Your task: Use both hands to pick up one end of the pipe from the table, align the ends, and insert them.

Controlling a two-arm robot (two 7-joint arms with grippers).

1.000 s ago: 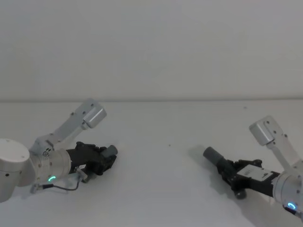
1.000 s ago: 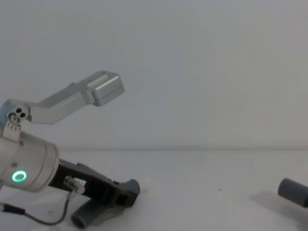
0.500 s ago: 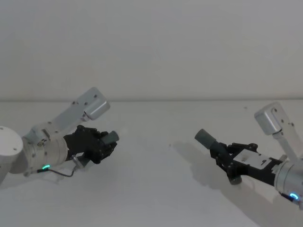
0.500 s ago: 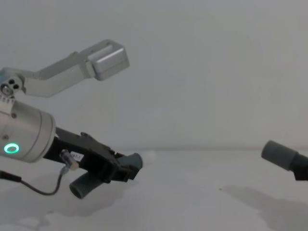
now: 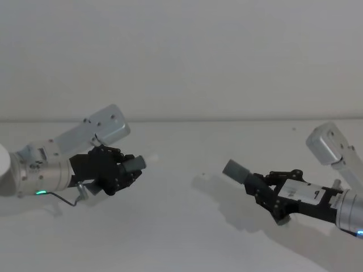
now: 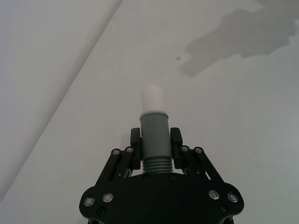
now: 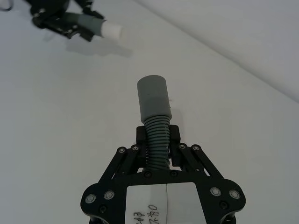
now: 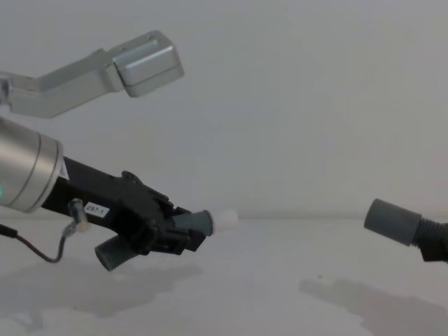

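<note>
Both ends are up off the table and well apart. My left gripper is clamped on the grey cuff that carries the white tip, with the tip pointing right. My right gripper is closed on the ribbed hose just behind the plain socket, which points left.

The step in hand is alignment. I judge the two ends roughly face each other but are not yet on one line. I'd bring both axes level first, match height, then close the gap slowly and straight. The hose can flex behind the right grip, so the socket may droop or swing on contact.

The chest view gives me height — white tip and socket sit at nearly one level, which the head view can't settle. The right wrist view looks along the socket toward the left gripper, and the tip lies off that line. The left wrist view shows how squarely the cuff sits between the fingers.
</note>
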